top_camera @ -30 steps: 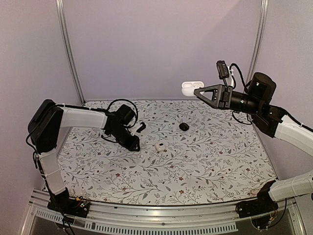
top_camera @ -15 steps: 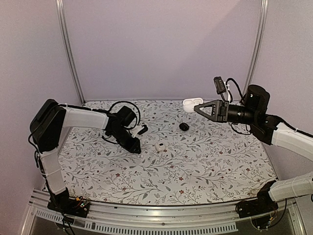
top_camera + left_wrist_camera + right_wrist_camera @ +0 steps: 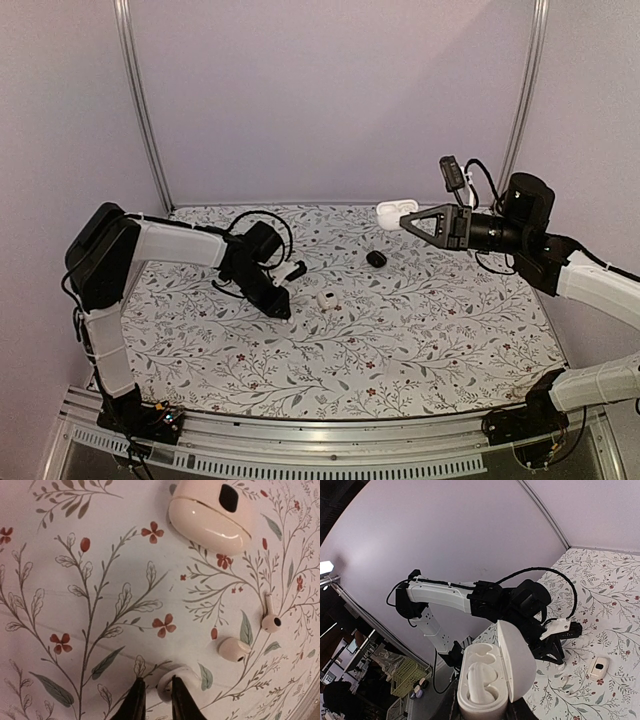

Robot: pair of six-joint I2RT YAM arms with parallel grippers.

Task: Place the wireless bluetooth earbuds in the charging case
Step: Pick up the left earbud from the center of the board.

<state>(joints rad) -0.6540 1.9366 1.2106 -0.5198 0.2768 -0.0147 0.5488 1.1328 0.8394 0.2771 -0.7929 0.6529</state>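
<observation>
The left claw (image 3: 157, 690) is down on the bench (image 3: 75, 630). Its fingers are drawn close together with a white earbud (image 3: 166, 680) at the tips, not yet pinched. Just beyond lie a second earbud (image 3: 234, 649), bulb showing, and a third earbud (image 3: 271, 616), stem showing; they are near each other but not touching. Farther out sits a closed pale case (image 3: 210, 515). The right claw (image 3: 485, 707) clamps the base of an open case (image 3: 485, 680), held in the air at the far right with its lid up. One well seems to hold something white, but I cannot be sure. A black case (image 3: 376, 258) rests on the bench between the arms. I judge these earbuds to be very light, hard and glossy, so a rounded bulb could squirt out under a firm squeeze. A gentle pinch across the stem, or low on the bulb, looks safest, and it leaves the tip free to enter a well. The count is three cases and three loose white earbuds; I can make out no black earbud.
</observation>
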